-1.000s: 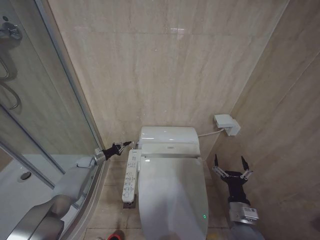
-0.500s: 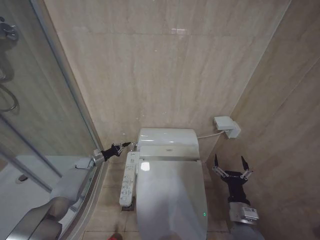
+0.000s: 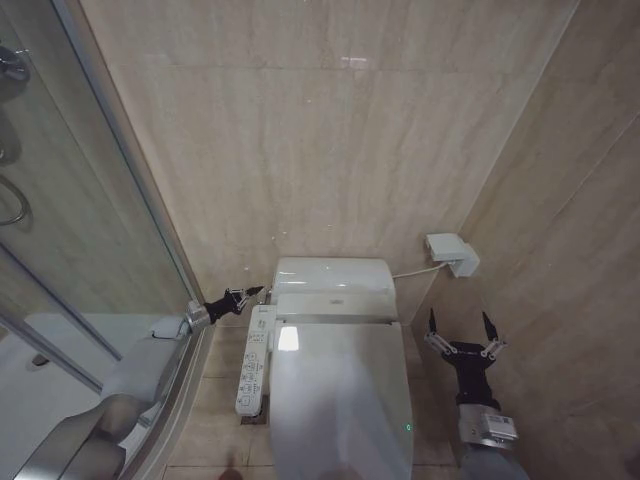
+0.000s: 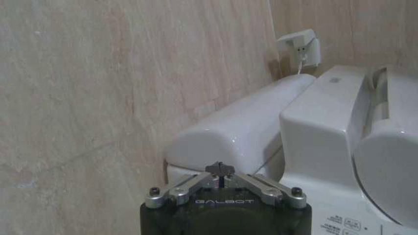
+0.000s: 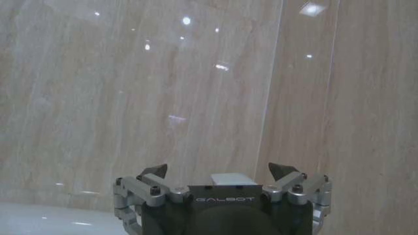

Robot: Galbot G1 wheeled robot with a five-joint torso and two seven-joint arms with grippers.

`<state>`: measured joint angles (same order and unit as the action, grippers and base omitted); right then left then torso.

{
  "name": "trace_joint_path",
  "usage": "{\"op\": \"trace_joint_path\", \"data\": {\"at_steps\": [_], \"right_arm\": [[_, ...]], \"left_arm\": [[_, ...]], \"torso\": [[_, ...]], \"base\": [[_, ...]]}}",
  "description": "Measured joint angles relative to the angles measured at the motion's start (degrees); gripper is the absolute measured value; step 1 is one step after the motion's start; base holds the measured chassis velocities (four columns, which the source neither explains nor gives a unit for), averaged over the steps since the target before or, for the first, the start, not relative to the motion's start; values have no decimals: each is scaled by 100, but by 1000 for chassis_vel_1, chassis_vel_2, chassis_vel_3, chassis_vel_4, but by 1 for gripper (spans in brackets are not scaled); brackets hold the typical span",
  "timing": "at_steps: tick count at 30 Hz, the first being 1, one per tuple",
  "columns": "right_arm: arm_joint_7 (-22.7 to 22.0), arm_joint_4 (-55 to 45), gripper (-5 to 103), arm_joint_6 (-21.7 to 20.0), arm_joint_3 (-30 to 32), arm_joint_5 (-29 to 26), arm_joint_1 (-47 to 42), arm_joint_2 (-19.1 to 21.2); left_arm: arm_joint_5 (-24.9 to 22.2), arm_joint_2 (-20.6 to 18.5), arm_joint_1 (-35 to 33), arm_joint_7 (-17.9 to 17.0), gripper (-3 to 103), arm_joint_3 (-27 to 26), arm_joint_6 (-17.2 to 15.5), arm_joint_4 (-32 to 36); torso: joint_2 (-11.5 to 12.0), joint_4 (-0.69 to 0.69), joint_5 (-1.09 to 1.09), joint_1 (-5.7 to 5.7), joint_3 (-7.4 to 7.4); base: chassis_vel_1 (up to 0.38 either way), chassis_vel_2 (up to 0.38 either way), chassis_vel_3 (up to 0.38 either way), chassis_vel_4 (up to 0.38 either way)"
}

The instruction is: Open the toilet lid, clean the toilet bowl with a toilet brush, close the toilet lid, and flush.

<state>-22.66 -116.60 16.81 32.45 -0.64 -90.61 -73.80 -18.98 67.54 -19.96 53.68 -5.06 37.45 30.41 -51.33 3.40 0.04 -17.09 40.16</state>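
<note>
Head view: toilet lid [image 3: 340,400] down. Left claw [image 3: 248,292] pinched closed, empty, beside tank. Right claw [image 3: 460,330] wide open, empty. Closed tip might slip off flush button.

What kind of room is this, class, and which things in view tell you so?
A bathroom, most likely: a white toilet with its lid down stands against tiled walls, with a glass shower screen beside it.

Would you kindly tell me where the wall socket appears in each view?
Head view: wall socket on the wall right of the tank.
Left wrist view: beyond the tank, on the wall.
Right wrist view: probably the white box between the fingers of the right pincer.
Shared landmark: beige wall.
</note>
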Motion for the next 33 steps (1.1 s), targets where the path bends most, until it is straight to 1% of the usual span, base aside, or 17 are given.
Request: {"op": "trace_joint_path", "data": {"at_steps": [8,16,23,33], "right_arm": [[0,0,100,0,0,0,0,0],[0,0,100,0,0,0,0,0],[0,0,100,0,0,0,0,0],[0,0,100,0,0,0,0,0]], "left_arm": [[60,-45,117,19,0,-14,-3,-126],[106,-118,167,46,0,9,-4,-215],[324,-107,301,184,0,24,47,-474],[445,-19,351,183,0,25,131,-575]], "torso": [[0,3,1,-2,0],[0,1,0,-2,0],[-1,2,0,-2,0],[-1,1,0,-1,0]], "base": [[0,0,0,0],[0,0,0,0],[0,0,0,0],[0,0,0,0]]}}
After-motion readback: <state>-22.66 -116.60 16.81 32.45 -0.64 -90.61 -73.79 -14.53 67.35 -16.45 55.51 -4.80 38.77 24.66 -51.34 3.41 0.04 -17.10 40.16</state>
